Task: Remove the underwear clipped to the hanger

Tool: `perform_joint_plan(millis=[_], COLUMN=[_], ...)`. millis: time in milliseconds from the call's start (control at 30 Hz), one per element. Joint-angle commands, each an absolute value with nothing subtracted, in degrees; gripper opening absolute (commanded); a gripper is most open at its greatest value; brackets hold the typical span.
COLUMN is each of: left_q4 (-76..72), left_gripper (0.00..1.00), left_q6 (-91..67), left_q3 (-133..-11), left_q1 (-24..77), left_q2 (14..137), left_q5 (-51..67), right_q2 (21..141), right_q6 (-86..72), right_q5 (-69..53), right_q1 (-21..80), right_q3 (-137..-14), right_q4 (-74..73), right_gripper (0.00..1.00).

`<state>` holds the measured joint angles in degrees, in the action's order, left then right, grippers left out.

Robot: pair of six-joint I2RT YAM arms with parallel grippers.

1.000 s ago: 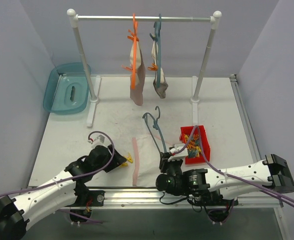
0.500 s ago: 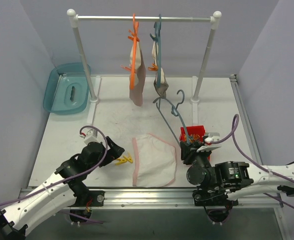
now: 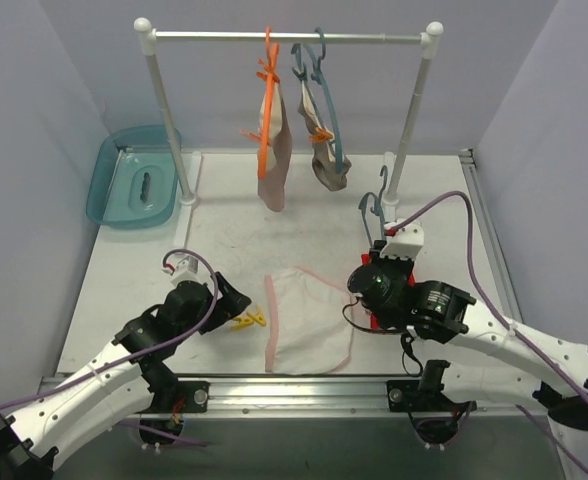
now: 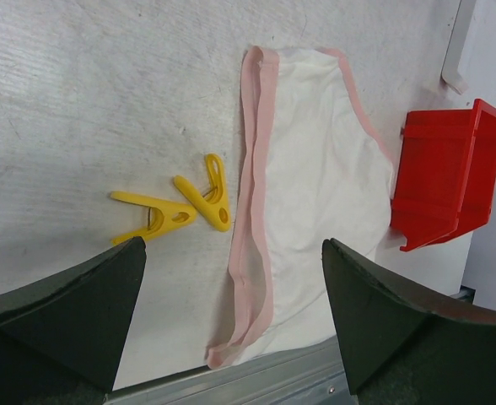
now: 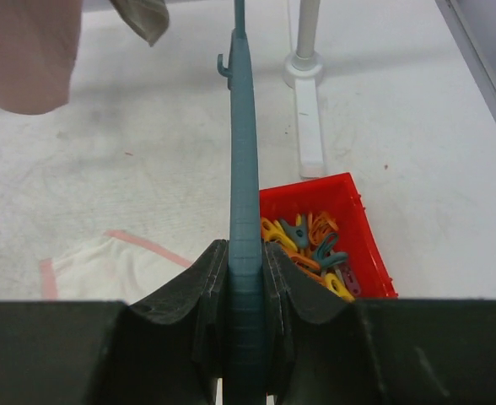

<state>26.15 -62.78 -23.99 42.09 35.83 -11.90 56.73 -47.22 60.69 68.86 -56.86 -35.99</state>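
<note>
Your left gripper (image 4: 233,253) hangs wide open just left of the white underwear (image 4: 315,186), and your right gripper (image 5: 245,261) is clamped on the blue hanger (image 5: 240,126).

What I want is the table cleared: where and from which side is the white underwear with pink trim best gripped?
Pinch the white cloth underwear with pink trim at its straight pink band on the left edge, coming straight down. It lies flat on the white table, so only that likely thicker hem gives a ridge, and the open left claw hangs just left of it.
</note>
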Motion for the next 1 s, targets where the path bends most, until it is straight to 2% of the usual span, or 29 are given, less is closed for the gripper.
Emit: perform_joint_plan(millis=[0, 233, 267, 500, 767, 967], left_q4=[22.59, 20.92, 20.66, 18.37, 16.43, 17.49], left_gripper=[0.94, 0.94, 0.94, 0.94, 0.94, 0.93], left_q6=[-63.10, -61.97, -61.53, -57.75, -51.42, -50.10], left_q3=[-25.49, -25.14, -25.22, -26.01, -28.12, -28.30], left_q1=[41.66, 41.49, 41.48, 41.13, 40.52, 40.34], left_q2=[35.25, 34.98, 35.07, 36.03, 34.02, 30.94], left_q5=[-10.46, -9.84, -9.84, -9.58, -8.00, -8.79], right_q2=[51.70, 48.33, 48.95, 59.92, 61.53, 54.41], right_q6=[-32.55, -10.48, -8.98, -0.36, 4.92, 4.22], right_q5=[51.71, 34.84, 32.11, 16.19, 11.78, 7.21], right_q1=[60.75, 44.94, 44.91, 27.98, 25.49, 25.49], right_q3=[-55.55, -57.91, -58.88, -68.37, -70.40, -67.33], right_q4=[-25.16, -7.23, -6.42, -0.63, 13.18, 16.61], right_gripper=[0.00, 0.00, 0.00, 0.00, 0.00, 0.00])
